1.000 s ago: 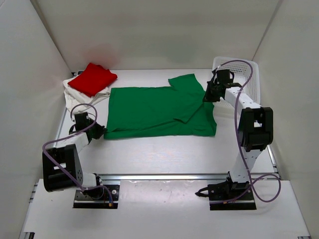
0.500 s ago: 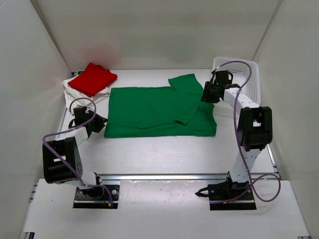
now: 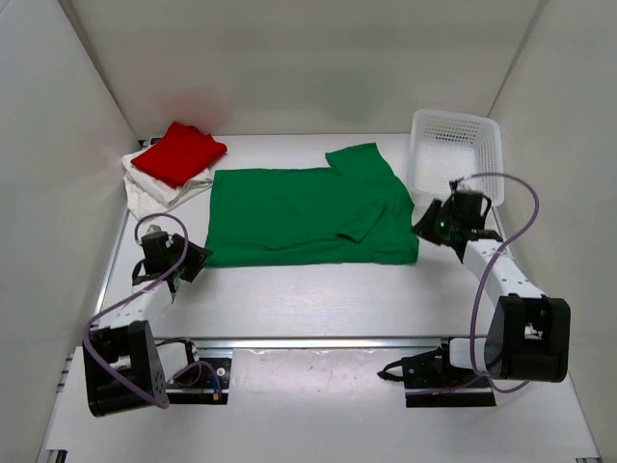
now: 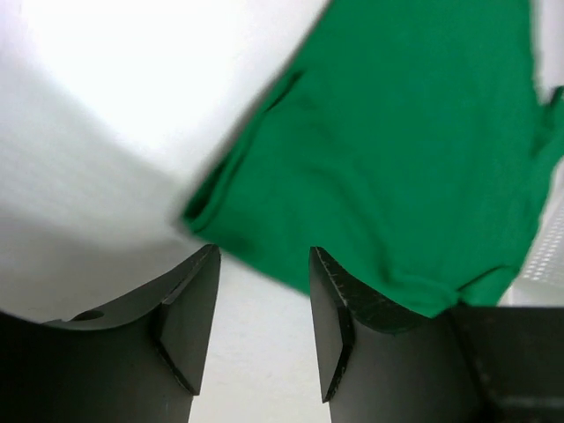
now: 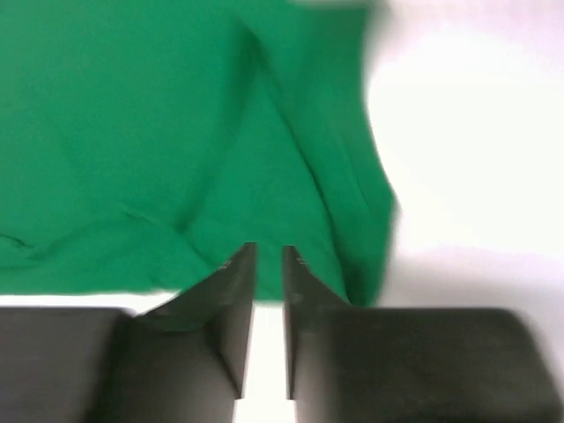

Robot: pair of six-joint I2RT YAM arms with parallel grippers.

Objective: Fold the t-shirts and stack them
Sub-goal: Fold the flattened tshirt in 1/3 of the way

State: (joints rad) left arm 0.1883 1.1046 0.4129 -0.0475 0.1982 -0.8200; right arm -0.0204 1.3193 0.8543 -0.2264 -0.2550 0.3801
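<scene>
The green t-shirt [image 3: 308, 212] lies spread flat in the middle of the table, its right sleeve folded inward. At the back left a folded red t-shirt [image 3: 178, 152] rests on the off-white one [image 3: 152, 189]. My left gripper [image 3: 197, 258] sits just off the green shirt's near left corner. In the left wrist view it [image 4: 264, 264] is open, with bare table between the fingers and the green t-shirt [image 4: 414, 150] ahead. My right gripper [image 3: 422, 220] is at the shirt's right edge. Its jaws [image 5: 269, 256] stand a narrow gap apart with nothing in them, the green cloth [image 5: 176, 132] in front.
A white perforated basket [image 3: 455, 154] stands at the back right, just behind the right arm. White walls close in the table on three sides. A metal rail runs along the near edge by the arm bases.
Both grippers have let go of the green shirt. The right arm swung from the far sleeve back to the near right, uncovering the basket. The left arm drew back slightly.
</scene>
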